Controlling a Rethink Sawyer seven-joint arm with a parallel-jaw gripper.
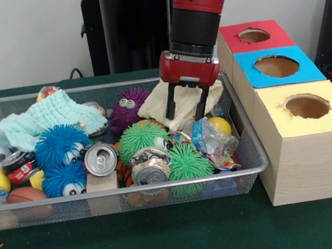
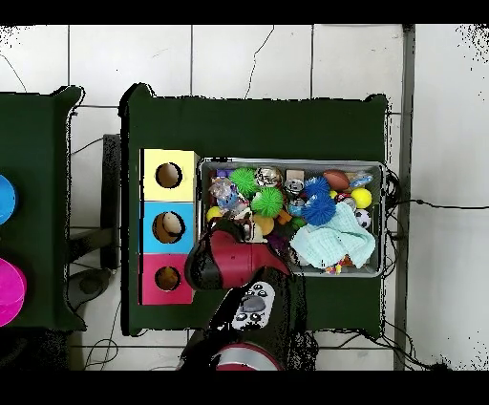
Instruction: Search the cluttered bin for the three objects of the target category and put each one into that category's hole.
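Nearest the camera, a wooden block [image 1: 102, 184] and crushed cans [image 1: 150, 171] lie at the front of the wire bin [image 1: 253, 163], among green [image 1: 187, 160] and blue [image 1: 61, 145] spiky balls. Farther back, the gripper [image 1: 186, 106] hangs with its fingers spread over a cream cloth [image 1: 158, 106], gripping nothing. Just beside the bin stand the yellow [image 1: 306, 106], blue [image 1: 276, 66] and red [image 1: 254, 35] holes.

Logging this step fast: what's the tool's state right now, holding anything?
Tool: open, fingers spread, holding nothing, poised over the cream cloth at the back of the wire bin.
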